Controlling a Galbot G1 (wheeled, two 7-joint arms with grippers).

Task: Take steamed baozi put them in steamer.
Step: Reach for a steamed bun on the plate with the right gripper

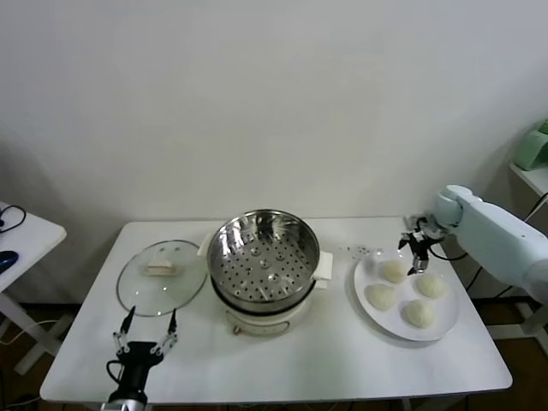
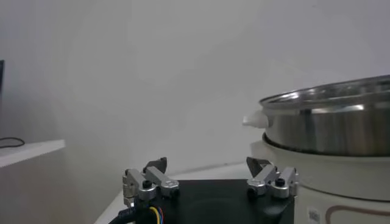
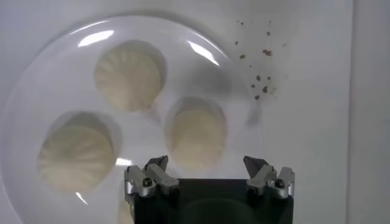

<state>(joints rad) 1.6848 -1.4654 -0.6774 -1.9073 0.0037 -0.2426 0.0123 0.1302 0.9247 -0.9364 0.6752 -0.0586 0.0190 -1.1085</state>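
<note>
Overhead, from my head view, my right pincer (image 1: 417, 248) hangs above the far-left rim of the white plate (image 1: 385, 321), fingers pointing down and spread wide, holding nothing. Four buns (image 1: 393, 271) lie on that plate; the one nearest the pincer sits just below and slightly left of the fingertips, not touching them. The steamer (image 1: 263, 257) stands at the centre of the table (image 1: 342, 360), well apart from the plate, with its perforated basket bare. The glass lid (image 1: 163, 278) lies flat to the steamer's left. My left pincer (image 1: 147, 342) is parked at the near edge of the table, just in front of the lid, fingers apart and holding nothing.

From the left wrist view, the left pincer (image 2: 207, 173) shows both fingers standing wide; the steamer (image 2: 332, 131) rises close beside it.

From the right wrist view, the right pincer (image 3: 206, 169) stands wide over the plate (image 3: 36, 73). One bun (image 3: 196, 131) lies directly ahead of the gap between the fingers, untouched. Two further buns lie farther off on the plate. Dark crumbs (image 3: 259, 73) dot the table (image 3: 317, 122) beside the plate rim.
</note>
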